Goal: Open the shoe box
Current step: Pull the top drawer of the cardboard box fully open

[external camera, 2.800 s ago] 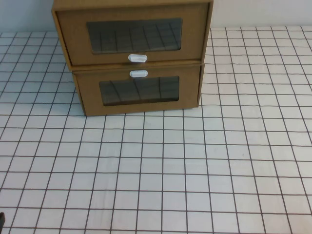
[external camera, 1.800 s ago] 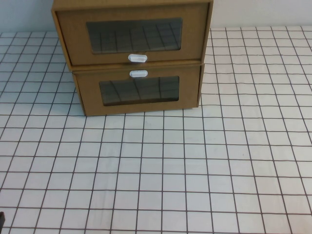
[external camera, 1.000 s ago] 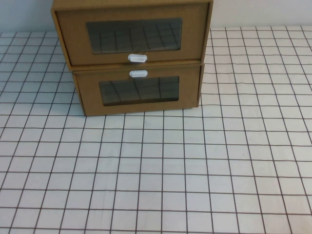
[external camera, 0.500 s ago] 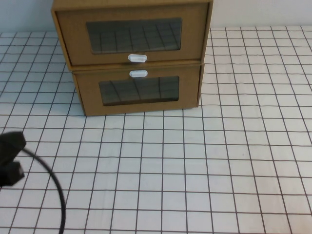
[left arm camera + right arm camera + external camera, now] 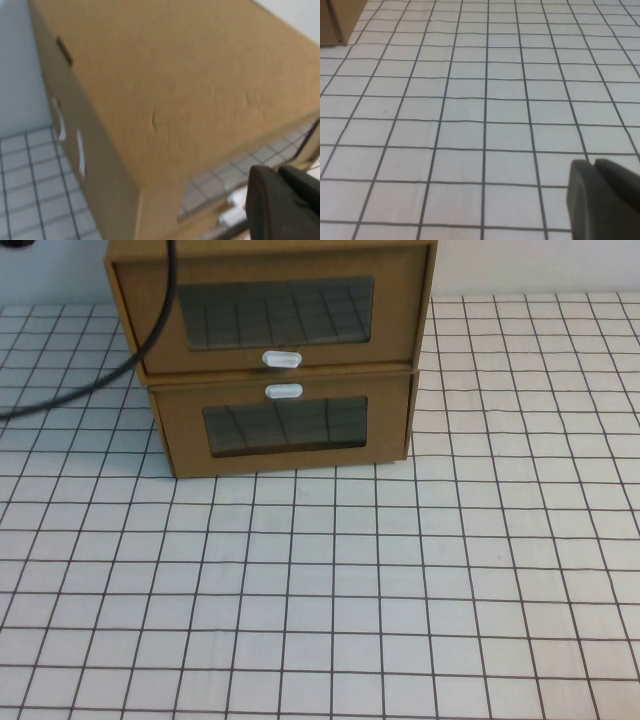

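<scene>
Cable (image 5: 170,270) off my left arm droops across the closed shoe box (image 5: 330,365) at the far left-centre of the tabletop (image 5: 400,590), my left pincer (image 5: 278,176) up near its top, open or closed I cannot tell, my right pincer (image 5: 595,170) closed, hovering over the grid, well apart from the box.

The far side of the table (image 5: 420,580), left of centre, is being blocked by two stacked boxes (image 5: 290,435); everything nearer and to the right is being offered as free room. The upper box's left front is being crossed by a black cable (image 5: 160,320). The left gripper (image 5: 278,175) is being held, closed, close above the boxes' top. The right gripper (image 5: 594,167) is being held, closed, low over bare table, well apart from the boxes.
</scene>
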`<state>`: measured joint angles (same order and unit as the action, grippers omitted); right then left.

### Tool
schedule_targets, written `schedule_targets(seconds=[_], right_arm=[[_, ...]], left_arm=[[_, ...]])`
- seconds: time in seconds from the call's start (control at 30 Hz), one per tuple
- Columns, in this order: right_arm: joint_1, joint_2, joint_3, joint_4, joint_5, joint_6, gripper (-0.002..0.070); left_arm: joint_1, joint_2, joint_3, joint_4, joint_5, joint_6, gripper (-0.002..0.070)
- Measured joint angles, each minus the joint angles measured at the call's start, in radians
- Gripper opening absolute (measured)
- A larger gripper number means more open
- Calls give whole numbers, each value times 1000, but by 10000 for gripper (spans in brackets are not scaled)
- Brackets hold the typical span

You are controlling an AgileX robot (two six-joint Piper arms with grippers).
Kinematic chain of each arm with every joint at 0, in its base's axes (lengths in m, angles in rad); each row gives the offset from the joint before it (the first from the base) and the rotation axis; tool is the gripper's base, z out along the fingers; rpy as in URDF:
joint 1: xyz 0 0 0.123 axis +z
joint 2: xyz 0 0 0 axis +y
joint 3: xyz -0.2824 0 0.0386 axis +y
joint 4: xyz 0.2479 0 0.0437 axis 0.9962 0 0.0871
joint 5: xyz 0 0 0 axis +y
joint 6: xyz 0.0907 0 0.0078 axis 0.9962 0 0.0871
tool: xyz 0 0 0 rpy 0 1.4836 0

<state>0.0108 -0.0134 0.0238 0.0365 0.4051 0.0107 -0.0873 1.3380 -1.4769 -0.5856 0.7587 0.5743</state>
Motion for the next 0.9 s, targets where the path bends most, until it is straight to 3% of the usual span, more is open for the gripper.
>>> schedule_targets(seconds=[0.17, 0.4, 0.63, 0.9], right_arm=[[0, 0, 0, 0, 0, 0, -13], [0, 0, 0, 0, 0, 0, -13], [0, 0, 0, 0, 0, 0, -13], [0, 0, 0, 0, -2, 0, -13]], left_arm=[[-10, 230, -329, -21, 110, 2, -2], [-94, 486, -629, -21, 166, -2, -2], [-154, 628, -719, -21, 131, 0, -2], [-162, 688, -720, 24, 89, 4, -2]])
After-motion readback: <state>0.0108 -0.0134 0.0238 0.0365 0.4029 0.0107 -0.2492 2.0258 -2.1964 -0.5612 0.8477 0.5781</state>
